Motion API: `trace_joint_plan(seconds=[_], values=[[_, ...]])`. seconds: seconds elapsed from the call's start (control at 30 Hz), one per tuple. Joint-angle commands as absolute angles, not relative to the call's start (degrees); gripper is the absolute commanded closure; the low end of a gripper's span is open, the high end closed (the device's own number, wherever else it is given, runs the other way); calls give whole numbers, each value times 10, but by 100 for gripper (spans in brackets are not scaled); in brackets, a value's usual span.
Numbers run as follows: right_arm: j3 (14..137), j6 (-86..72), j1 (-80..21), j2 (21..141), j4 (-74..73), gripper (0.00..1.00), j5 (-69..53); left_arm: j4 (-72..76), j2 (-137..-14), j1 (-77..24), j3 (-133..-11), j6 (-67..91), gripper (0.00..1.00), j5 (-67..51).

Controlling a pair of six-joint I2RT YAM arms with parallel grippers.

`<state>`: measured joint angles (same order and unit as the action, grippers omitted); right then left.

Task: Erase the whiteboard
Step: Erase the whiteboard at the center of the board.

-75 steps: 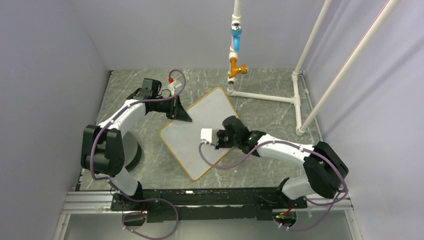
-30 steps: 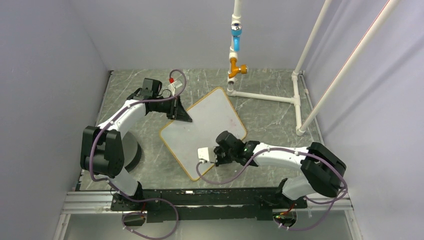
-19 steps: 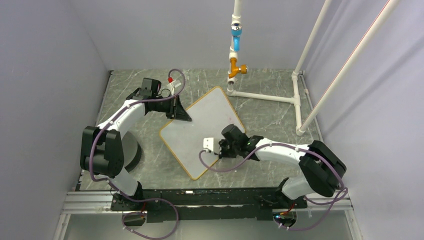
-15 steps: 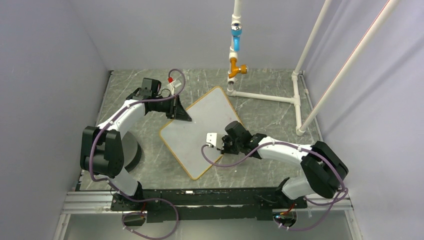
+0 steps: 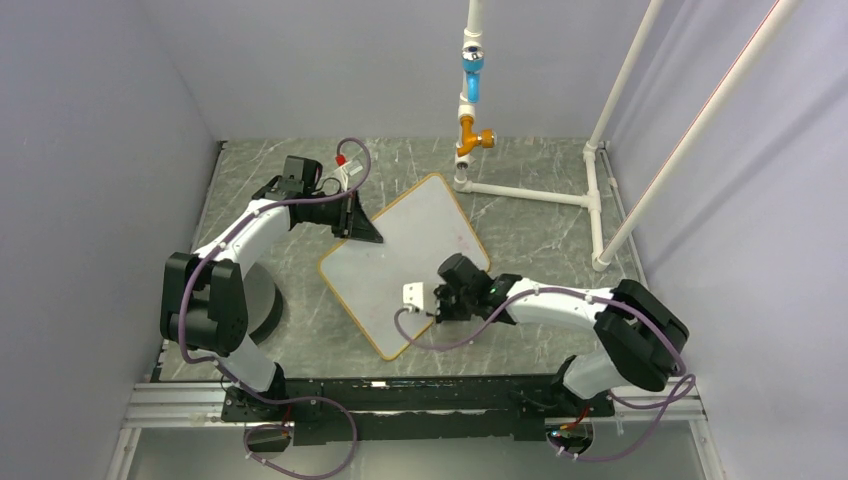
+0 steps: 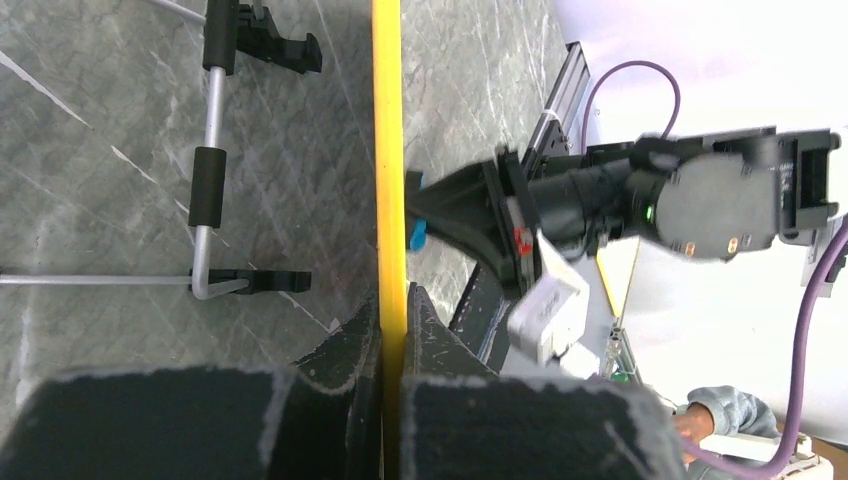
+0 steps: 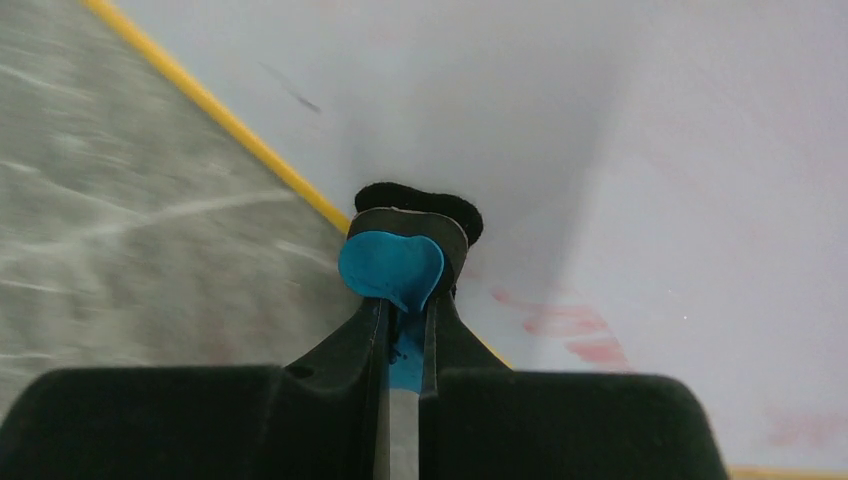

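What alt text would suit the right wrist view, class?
The right end effector grips a blue eraser against the whiteboard, near its yellow frame. Faint red smudges show beside it.

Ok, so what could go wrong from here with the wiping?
The left claw pinches only the thin frame of the whiteboard, so wiping pressure might pivot it. The eraser in the right claw sits near the board's edge and could run off. Faint red marks may just smear.

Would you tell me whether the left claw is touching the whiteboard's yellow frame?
Touching. The left wrist view shows the left claw shut on the whiteboard at its yellow frame, a finger pressed against each side, no gap.
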<state>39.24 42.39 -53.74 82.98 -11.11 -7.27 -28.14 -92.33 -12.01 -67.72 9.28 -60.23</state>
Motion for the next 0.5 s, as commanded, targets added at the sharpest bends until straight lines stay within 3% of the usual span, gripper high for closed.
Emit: trace_joint_plan(seconds=[0.0,0.13,0.47], values=[[406,404,-450,799,-76,100,-21,-263,-890,-128,-688,92,100,-700],[394,421,-449,786,-95,100,-73,-261,-890,-129,-688,93,100,-701],[406,441,-555,818,-123,100,-89,-267,-889,-130,-689,87,100,-699]])
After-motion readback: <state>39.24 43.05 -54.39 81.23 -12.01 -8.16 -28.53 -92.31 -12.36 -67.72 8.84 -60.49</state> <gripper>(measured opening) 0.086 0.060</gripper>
